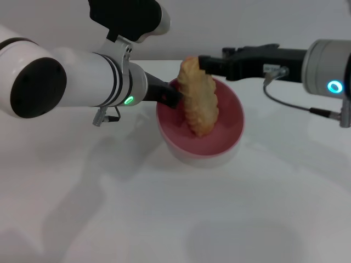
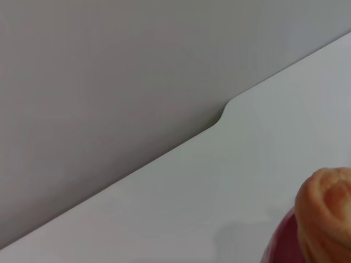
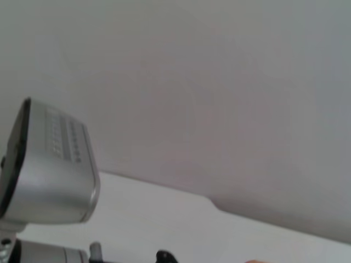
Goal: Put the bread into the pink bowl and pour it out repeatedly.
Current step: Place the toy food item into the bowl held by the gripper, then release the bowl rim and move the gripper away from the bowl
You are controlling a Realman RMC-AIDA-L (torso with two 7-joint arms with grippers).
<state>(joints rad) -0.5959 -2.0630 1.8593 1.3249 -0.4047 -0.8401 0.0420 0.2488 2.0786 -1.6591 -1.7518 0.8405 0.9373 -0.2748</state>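
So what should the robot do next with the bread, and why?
Probably draw the right claw away. The right claw has opened and let go of the bread, its lower end already down inside the pink bowl, which the left claw grips at the rim. Opening the right claw should drop it in.

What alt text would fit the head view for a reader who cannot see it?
The right gripper is open by the upper end of the bread, which rests in the pink bowl on the white table. The left gripper grips the bowl's rim from the robot's left.
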